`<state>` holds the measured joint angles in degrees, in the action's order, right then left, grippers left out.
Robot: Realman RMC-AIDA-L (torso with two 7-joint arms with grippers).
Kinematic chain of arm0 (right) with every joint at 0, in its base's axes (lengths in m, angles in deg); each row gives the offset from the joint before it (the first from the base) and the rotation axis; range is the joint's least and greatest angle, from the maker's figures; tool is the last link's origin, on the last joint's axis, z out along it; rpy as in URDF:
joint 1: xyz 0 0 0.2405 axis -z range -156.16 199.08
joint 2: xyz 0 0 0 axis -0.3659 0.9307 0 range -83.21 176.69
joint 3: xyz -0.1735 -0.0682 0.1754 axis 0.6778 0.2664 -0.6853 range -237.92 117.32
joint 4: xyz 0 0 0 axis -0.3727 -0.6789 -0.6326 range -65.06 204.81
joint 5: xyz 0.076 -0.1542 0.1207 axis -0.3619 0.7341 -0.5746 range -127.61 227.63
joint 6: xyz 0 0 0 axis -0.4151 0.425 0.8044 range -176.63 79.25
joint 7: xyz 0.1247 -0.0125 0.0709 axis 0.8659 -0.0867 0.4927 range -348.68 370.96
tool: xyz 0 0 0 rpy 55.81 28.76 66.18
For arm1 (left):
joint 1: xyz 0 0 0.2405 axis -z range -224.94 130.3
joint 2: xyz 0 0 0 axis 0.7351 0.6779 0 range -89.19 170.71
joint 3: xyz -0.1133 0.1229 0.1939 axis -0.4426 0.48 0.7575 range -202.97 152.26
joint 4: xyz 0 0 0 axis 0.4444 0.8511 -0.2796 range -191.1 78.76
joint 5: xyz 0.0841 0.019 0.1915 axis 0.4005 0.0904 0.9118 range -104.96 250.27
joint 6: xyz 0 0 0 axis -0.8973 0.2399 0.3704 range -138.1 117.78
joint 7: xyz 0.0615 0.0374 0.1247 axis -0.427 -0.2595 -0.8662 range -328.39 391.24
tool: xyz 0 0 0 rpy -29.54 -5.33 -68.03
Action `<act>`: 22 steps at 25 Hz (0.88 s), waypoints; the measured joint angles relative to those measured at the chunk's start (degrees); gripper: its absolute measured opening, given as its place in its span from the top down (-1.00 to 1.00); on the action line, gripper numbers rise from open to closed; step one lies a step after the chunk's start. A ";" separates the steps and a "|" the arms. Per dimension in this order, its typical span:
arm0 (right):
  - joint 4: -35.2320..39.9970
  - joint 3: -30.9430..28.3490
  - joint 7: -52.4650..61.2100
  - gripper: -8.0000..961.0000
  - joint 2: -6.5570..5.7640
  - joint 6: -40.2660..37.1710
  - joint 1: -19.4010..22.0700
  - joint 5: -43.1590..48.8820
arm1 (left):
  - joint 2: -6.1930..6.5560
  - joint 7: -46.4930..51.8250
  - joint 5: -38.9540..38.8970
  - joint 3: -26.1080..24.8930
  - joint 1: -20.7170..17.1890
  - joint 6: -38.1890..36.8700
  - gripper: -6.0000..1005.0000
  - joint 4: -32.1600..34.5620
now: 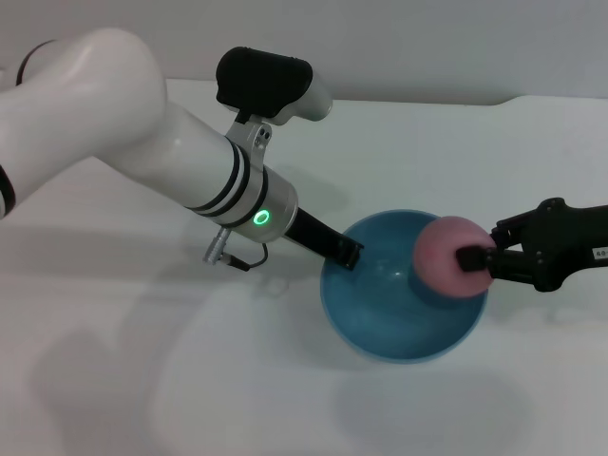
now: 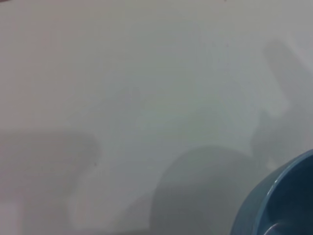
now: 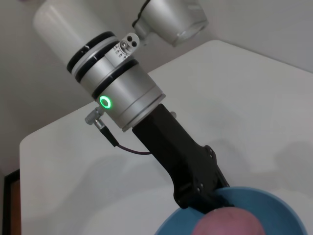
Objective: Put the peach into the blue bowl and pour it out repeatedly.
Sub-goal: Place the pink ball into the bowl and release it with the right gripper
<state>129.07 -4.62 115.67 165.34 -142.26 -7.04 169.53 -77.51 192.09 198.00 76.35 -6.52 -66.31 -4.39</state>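
The white desk (image 1: 456, 142) fills the head view, bare around the work at lower centre-right. My left arm (image 1: 114, 114) is the biggest thing on it, slanting down from the upper left of the frame so that its reach ends at the near-left rim of the blue bowl (image 1: 380, 323). I judge that arm is there to hold the bowl steady and ready for tipping: the bowl sits level, its mouth turned upward, with a soft shadow under it, so it seems to be resting on the desk.

My left claw (image 1: 344, 251) is pinched on the bowl's rim, one finger inside the wall, as the right wrist view confirms. The left wrist view catches only a curve of blue rim in its lower right corner.

My right claw (image 1: 475, 258) comes in from the right edge, clamped on the peach (image 1: 442, 249), which hangs just above the bowl's right rim, partly over the hollow. It is held there, I reckon, so that opening the claw drops it inside.
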 joint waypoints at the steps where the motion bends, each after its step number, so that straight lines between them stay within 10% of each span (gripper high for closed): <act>1: 0.00 -0.01 0.01 0.74 0.01 0.04 0.00 0.01 | 0.00 0.00 -0.01 -0.08 -0.01 -0.11 0.99 0.01; 22: -0.76 -10.31 5.40 -0.17 -0.15 4.50 0.85 -0.27 | -0.32 -4.15 -1.31 1.33 -1.00 9.22 0.99 0.83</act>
<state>128.31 -14.93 121.07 165.19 -137.76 -6.19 169.26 -77.83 187.94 196.69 77.68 -7.52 -57.10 -3.56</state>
